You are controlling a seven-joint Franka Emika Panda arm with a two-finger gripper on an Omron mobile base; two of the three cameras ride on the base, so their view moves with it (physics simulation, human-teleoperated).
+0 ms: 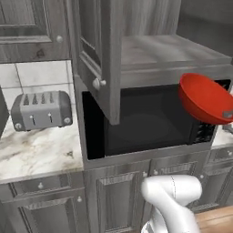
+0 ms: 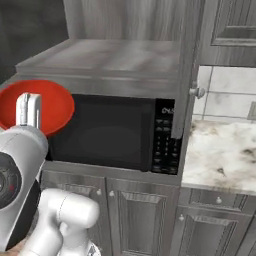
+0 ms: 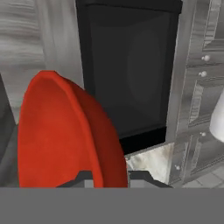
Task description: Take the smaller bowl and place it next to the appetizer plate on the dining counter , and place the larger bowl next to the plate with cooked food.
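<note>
From the left base view, the smaller bowl (image 1: pixel 205 98) is up in the air at the right edge, tipped on its side in front of the black microwave (image 1: pixel 145 120). My gripper (image 1: pixel 227 113) is just a grey bit poking out at the bowl's lower rim. An upper cabinet door (image 1: pixel 98 54) hangs open over the microwave, and a silver toaster (image 1: pixel 42 110) sits on the marble countertop (image 1: pixel 38 152) off to the left.

Right base view: the same red bowl (image 2: pixel 37 106) is at the left, its open side turned toward the camera, with my white hand in front of it. The microwave (image 2: pixel 112 132) is right behind it, with its control panel (image 2: pixel 165 137) on the right side and more marble countertop (image 2: pixel 222 155) beyond that.

Hand view: my 2 fingertips (image 3: pixel 87 178) are closed on the rim of the bowl (image 3: pixel 65 135), 1 on either side of the wall, so I'm gripping it. The bowl stands edge-on, with the dark microwave door (image 3: pixel 127 74) behind it and grey cabinet fronts (image 3: pixel 201 87) to the right.
</note>
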